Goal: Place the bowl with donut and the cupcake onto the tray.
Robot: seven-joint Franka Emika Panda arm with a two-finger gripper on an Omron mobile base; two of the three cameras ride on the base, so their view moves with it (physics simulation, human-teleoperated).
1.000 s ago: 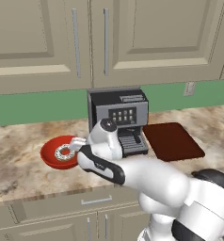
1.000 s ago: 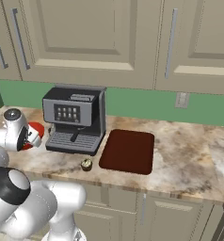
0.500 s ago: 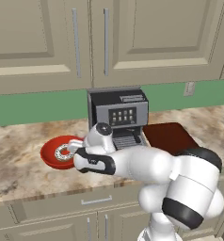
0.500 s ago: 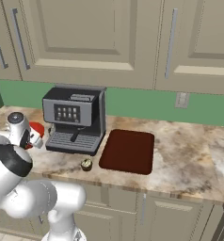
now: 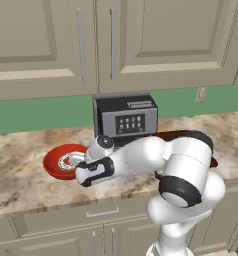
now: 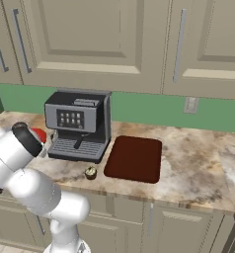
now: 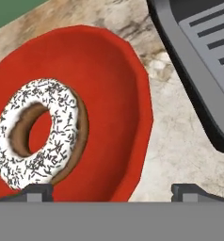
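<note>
Your two-finger gripper (image 7: 112, 190) stands with jaws wide apart, straddling the near rim of the wide bright red round bowl (image 7: 125, 89) beside the coffee machine (image 5: 125, 120). A shallow bite could tip out the white-iced sprinkled donut (image 7: 38, 134). The hand has descended closer than a second ago.

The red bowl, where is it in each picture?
Left base view: the bowl sits at middle left on the counter, left of the coffee machine.
Right base view: a bit of the bowl peeks out at the left, behind the arm, left of the coffee machine.
Hand view: the bowl is at left and centre, holding the donut.
Shared landmark: the coffee machine.
</note>
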